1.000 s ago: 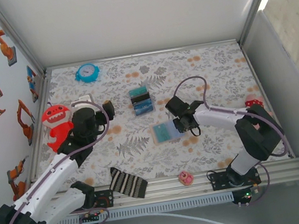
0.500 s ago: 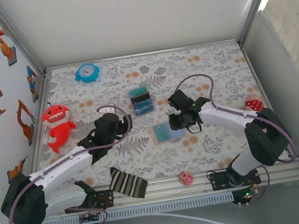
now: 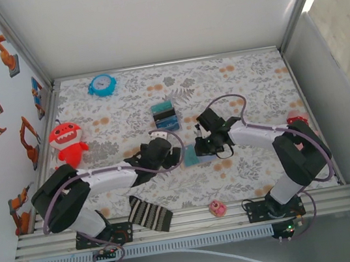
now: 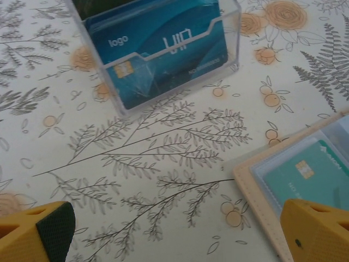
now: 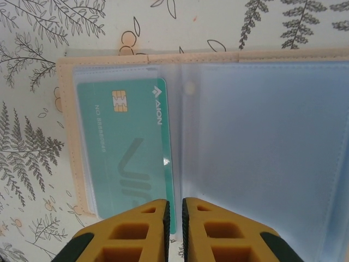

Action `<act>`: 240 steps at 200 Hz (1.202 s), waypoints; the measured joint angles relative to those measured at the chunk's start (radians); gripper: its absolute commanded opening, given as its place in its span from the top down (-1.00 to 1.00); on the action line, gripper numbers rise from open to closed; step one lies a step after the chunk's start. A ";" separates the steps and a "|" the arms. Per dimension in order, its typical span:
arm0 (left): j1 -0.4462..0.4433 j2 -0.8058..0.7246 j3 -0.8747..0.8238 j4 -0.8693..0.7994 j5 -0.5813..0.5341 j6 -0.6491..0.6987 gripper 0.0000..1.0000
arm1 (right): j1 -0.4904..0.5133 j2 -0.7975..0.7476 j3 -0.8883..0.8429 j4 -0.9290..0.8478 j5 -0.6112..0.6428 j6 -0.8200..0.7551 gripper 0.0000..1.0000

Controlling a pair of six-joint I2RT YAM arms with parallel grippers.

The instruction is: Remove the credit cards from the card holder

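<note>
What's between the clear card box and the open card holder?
Nothing. The left wrist view shows a bare stretch of floral table cover between the clear card box and the card holder.

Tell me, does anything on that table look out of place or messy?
Mildly: a striped cloth and a small pink object sit at the near edge, overlapping the metal rail instead of fully on the flowered mat. The card holder lies open; nothing looks spilled or damaged.

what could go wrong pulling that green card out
The right gripper, fingers nearly closed at the edge of the green card, may pinch the clear sleeve too and drag the whole card holder. The open left gripper hangs beside it without clearly pinning it, and could bump the clear card box.
</note>
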 measured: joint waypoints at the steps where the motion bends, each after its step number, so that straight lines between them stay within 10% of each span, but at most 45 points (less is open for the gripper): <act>1: 0.000 0.003 0.002 0.001 0.001 0.001 -0.94 | 0.000 0.000 0.000 0.000 -0.001 0.000 0.70; 240: -0.004 0.132 0.087 -0.076 0.064 0.050 -0.94 | -0.035 0.028 -0.065 0.148 -0.119 0.069 0.66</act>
